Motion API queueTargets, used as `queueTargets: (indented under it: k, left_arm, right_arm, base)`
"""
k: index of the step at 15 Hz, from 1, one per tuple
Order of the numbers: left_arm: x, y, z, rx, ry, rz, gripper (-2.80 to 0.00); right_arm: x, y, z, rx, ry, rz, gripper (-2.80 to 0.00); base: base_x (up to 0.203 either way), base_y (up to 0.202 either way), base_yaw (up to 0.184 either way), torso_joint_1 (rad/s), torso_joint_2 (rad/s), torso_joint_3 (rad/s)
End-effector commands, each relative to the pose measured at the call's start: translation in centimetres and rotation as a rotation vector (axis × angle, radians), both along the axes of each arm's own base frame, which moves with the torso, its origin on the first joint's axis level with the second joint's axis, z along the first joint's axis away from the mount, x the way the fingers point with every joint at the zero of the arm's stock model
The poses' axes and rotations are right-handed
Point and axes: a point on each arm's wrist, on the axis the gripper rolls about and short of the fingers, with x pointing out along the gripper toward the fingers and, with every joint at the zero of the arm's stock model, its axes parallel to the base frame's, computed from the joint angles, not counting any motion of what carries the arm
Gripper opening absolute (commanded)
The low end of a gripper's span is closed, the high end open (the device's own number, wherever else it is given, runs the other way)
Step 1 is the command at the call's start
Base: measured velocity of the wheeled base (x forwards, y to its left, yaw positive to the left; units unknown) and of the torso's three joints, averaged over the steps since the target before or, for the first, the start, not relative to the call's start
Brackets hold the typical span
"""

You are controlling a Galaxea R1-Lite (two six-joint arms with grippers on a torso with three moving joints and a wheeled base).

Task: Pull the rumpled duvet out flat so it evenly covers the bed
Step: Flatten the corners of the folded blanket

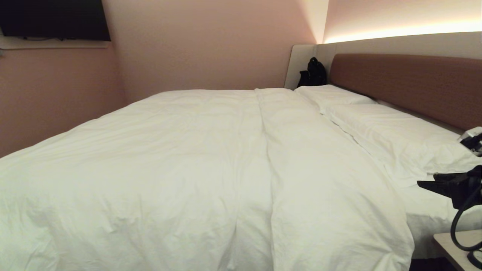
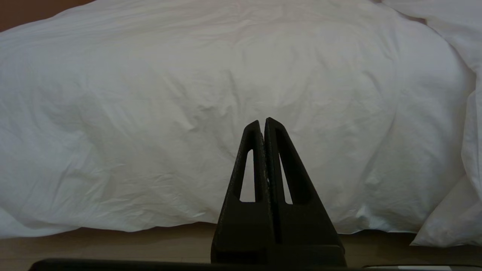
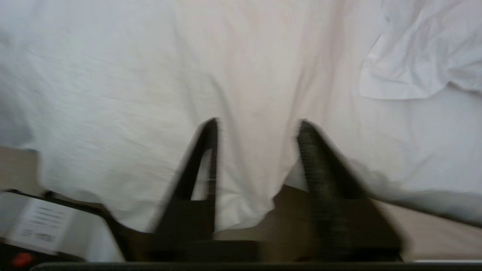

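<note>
Head view | duvet (image 1: 196, 165) spread wrinkled over the bed (image 1: 421, 222), hanging over its near edge | two pillows (image 1: 380, 128) along the reddish-brown headboard (image 1: 410, 84) | pink walls, dark screen (image 1: 52, 19) top left | right gripper (image 3: 256, 150) jaws apart, empty, facing duvet | left gripper (image 2: 263, 124) jaws closed, empty
</note>
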Motion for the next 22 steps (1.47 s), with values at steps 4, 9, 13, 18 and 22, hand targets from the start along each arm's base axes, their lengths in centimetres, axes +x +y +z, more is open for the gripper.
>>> queueTargets:
  k: [4, 9, 13, 18, 22]
  left_arm:
    - [0.0, 0.0, 0.0, 0.0, 0.002, 0.0, -2.8]
    - [0.0, 0.0, 0.0, 0.0, 0.002, 0.0, -2.8]
    - [0.0, 0.0, 0.0, 0.0, 0.002, 0.001, -2.8]
    - [0.0, 0.0, 0.0, 0.0, 0.001, 0.001, -2.8]
    - [0.0, 0.0, 0.0, 0.0, 0.001, 0.0, -2.8]
  right_arm:
    - [-3.0, 1.9, 2.8, 0.331, -0.033, -0.128, -2.8]
    - [-8.6, 3.2, 5.1, 0.363, -0.158, -0.129, -2.8]
    - [-13.5, 4.4, 5.4, 0.365, -0.226, -0.12, -2.8]
    - [-17.0, 5.3, 3.6, 0.369, -0.275, -0.069, -2.8]
    - [-18.4, 5.7, 3.8, 0.361, -0.33, -0.036, -2.8]
  base:
    - [0.0, 0.0, 0.0, 0.0, 0.0, 0.0]
    - [0.0, 0.0, 0.0, 0.0, 0.0, 0.0]
    - [0.0, 0.0, 0.0, 0.0, 0.0, 0.0]
    - [0.0, 0.0, 0.0, 0.0, 0.0, 0.0]
    - [0.0, 0.0, 0.0, 0.0, 0.0, 0.0]
